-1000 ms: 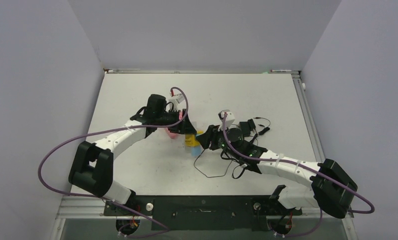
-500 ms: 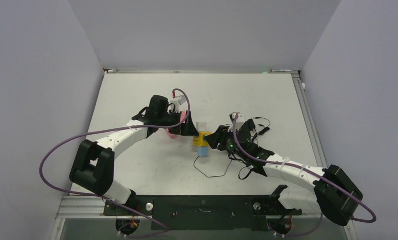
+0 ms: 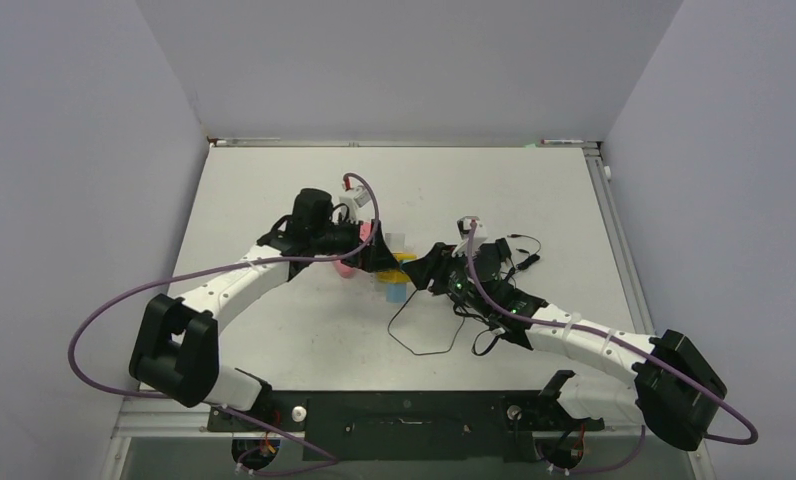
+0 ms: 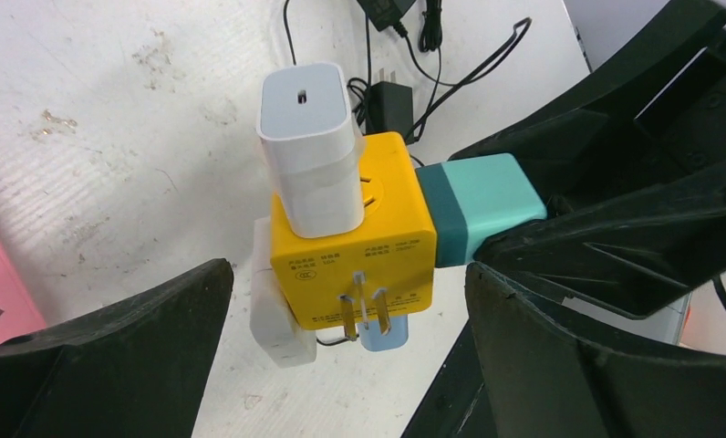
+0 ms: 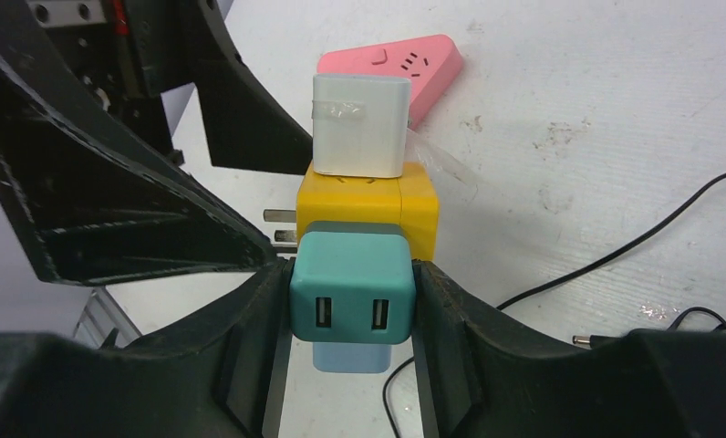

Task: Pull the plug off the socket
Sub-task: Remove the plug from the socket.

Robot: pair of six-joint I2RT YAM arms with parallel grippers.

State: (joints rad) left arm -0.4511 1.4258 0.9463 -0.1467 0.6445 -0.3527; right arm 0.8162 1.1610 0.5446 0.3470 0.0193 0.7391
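Near the middle of the table (image 3: 274,190), between the two arms: a yellow cube socket (image 4: 350,242). Carries four plugs. On the top face, a white charger (image 4: 309,146) with clear tape across it. On the right face, a teal plug (image 4: 478,205) with two USB ports, seated flush against the yellow. On the underside, a pale blue plug (image 4: 384,335). On the left face, low down, a small white plug (image 4: 275,315). Shows three bare metal prongs (image 4: 376,306) on the face turned toward the left wrist camera.

With the right gripper (image 5: 352,274), pinches the teal plug by its two sides, fingers (image 5: 250,338) pressed against the shell. With the left gripper (image 4: 348,278), stands spread wide, one jaw on either side of the cube, touching neither the yellow body nor any plug. The cube hangs clear of the table.

Just left of the socket, flat on the table: a pink power strip (image 5: 400,59). To the right and nearer: loose black cable (image 3: 424,345) and a black adapter (image 3: 494,252).
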